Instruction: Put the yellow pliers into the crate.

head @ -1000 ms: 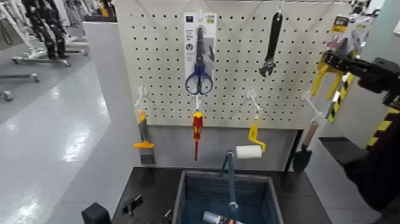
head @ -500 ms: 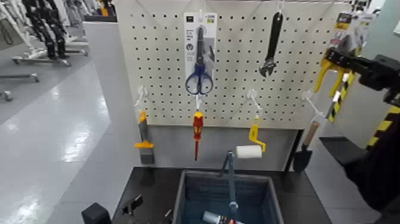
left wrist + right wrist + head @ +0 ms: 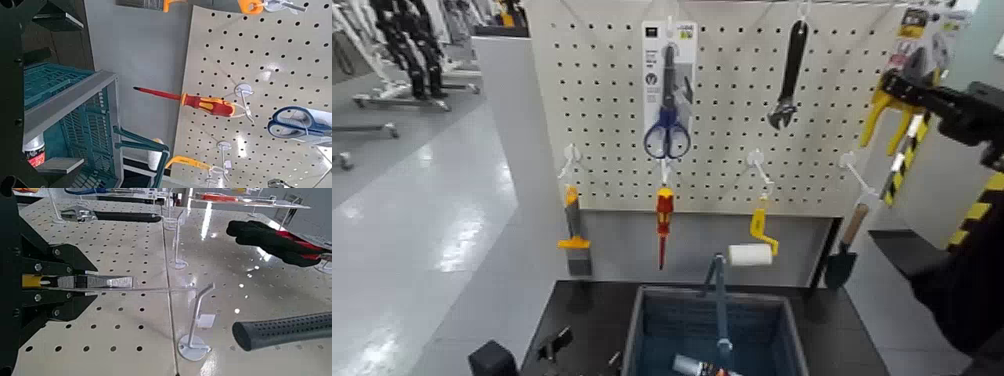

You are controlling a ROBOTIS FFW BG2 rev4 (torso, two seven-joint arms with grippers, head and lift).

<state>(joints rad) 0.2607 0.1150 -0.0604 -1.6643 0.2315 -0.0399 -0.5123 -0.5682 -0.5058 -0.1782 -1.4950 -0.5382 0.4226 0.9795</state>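
Blue-handled scissors [image 3: 667,125] hung on a card high on the pegboard [image 3: 732,180], left of a black-handled adjustable wrench [image 3: 788,75]. Below them, from left to right, hung an orange-yellow scraper [image 3: 574,235], a red-and-yellow screwdriver [image 3: 664,225], a white paint roller [image 3: 750,254] with a yellow handle, and a wooden-handled trowel [image 3: 843,255].

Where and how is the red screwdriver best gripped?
Probably by its thick handle, from the front: the screwdriver hangs tip down before the pegboard. The left gripper, beside the crate, is free; the right gripper, at the pegboard's right, holds the yellow pliers.
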